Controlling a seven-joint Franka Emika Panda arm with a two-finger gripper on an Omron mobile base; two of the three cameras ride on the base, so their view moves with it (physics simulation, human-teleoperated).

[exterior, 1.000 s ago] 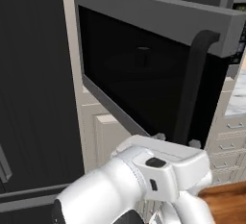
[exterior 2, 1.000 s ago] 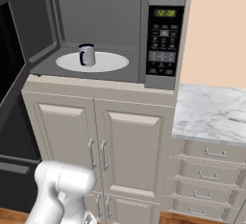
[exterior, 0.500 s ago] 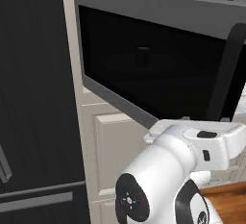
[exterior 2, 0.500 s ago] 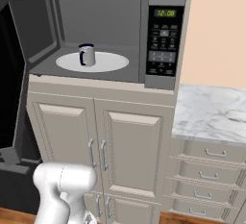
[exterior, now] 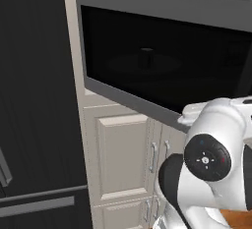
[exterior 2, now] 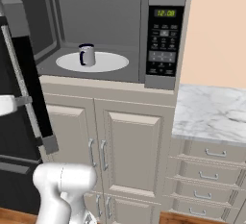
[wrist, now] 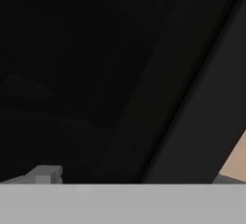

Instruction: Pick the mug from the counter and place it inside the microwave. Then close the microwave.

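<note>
The small silver-grey cylindrical mug with a dark rim stands upright, long axis vertical, on the pale round turntable plate inside the large built-in dark grey microwave. It sits toward the left part of the plate, and its dark blue handle shows against the left side of its body in the right base view; which way the handle points in depth is hard to judge. Its pale inside cannot be made out from this angle.

The microwave's black glass door is partly swung out on its left hinge. In the right base view it shows nearly edge-on at the left, with the curved black bar handle running down its free edge; the door's top and left are cut off by the frame. In the left base view the door's dark glass spreads wide, and a faint shape of the plate and mug shows through it, too dim to read.

To the right of the cavity is the button panel with a green clock. Below are beige cabinet doors with metal handles. To the right lies the white marble bench with grey veins, over beige drawers.

The hand view is pressed close to dark door surfaces, with a sliver of beige at the lower right. The claw's fingertips are not distinguishable there; its jaws stand fully apart, clamped on nothing.
</note>
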